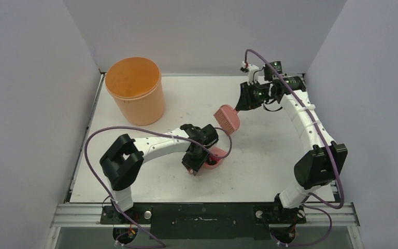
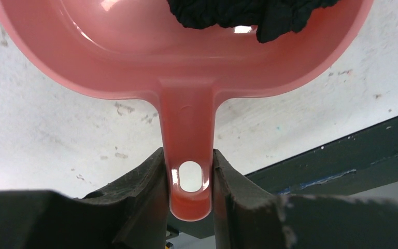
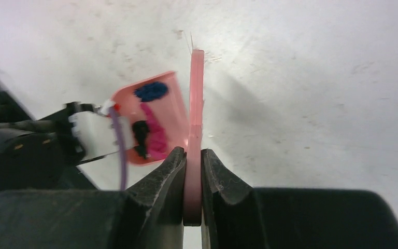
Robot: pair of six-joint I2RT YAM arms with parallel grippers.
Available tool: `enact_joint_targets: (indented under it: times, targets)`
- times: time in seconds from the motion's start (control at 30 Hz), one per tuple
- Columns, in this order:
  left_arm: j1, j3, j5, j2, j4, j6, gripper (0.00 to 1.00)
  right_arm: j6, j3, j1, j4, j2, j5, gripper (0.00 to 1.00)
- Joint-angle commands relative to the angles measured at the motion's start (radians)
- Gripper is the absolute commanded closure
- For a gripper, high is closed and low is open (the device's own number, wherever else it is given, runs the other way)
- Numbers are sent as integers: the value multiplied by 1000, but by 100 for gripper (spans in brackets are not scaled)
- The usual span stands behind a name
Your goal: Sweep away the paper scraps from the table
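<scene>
My left gripper [image 2: 189, 179] is shut on the handle of the pink dustpan [image 2: 186, 57], which sits near the table's middle [image 1: 215, 155]. A black paper scrap [image 2: 249, 15] lies in the pan. The right wrist view shows the pan [image 3: 173, 98] holding dark blue [image 3: 151, 91], magenta [image 3: 158, 137] and black [image 3: 141, 135] scraps. My right gripper [image 3: 193, 161] is shut on the handle of the pink hand brush [image 3: 197, 98]. The brush head [image 1: 227, 119] hangs just above and behind the dustpan. No loose scraps show on the white table [image 1: 269, 155].
A tall orange bucket [image 1: 134, 89] stands at the table's back left. Grey walls close in on three sides. The metal frame [image 1: 202, 212] runs along the near edge with both arm bases.
</scene>
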Motion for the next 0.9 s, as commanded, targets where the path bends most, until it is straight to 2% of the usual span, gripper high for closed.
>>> enact_joint_targets:
  times: [0.0, 0.07, 0.17, 0.5, 0.63, 0.87]
  targets:
    - [-7, -63, 7, -99, 4, -67, 100, -95, -20, 106, 177, -43, 374, 95]
    - [-7, -98, 5, -133, 7, -80, 100, -136, -65, 161, 258, -54, 501, 95]
    - [-7, -138, -6, -183, -4, -96, 100, -155, -108, 210, 329, -43, 583, 95]
    - [-6, -276, -101, -444, 2, -155, 100, -79, -154, 226, 369, -50, 591, 95]
    - [-5, -280, -129, -530, -3, -176, 100, -50, -194, 202, 357, -97, 545, 95]
    - [-3, -247, -197, -614, -14, -176, 100, 12, -250, 85, 306, -188, 299, 95]
